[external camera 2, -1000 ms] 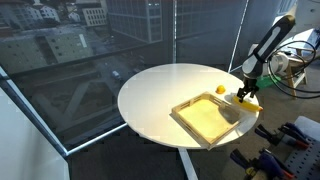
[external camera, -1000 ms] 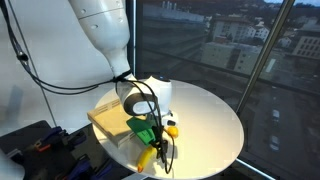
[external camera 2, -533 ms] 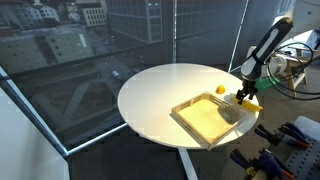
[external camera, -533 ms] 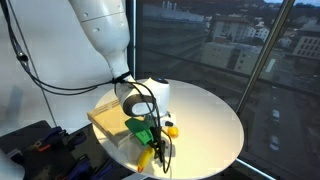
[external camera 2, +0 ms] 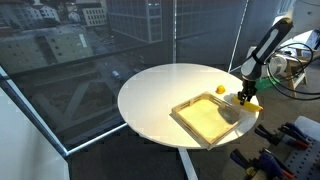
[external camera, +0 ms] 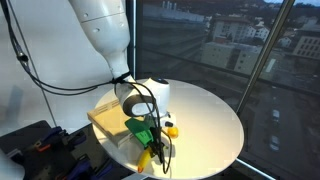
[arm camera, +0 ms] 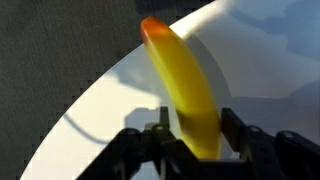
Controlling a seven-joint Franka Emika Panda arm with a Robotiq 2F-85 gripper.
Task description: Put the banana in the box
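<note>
As the fingers [arm camera: 232, 128] were closing on the curved yellow banana [arm camera: 185, 90] from both sides, it lay between them on the round white worktop [arm camera: 270, 70], the shallow tan box [external camera 2: 205, 122] just beside the fingers.

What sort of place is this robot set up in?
Probably a high-rise office or lab: tall glass windows overlooking city buildings, a round white table, and loose cables beside the arm.
</note>
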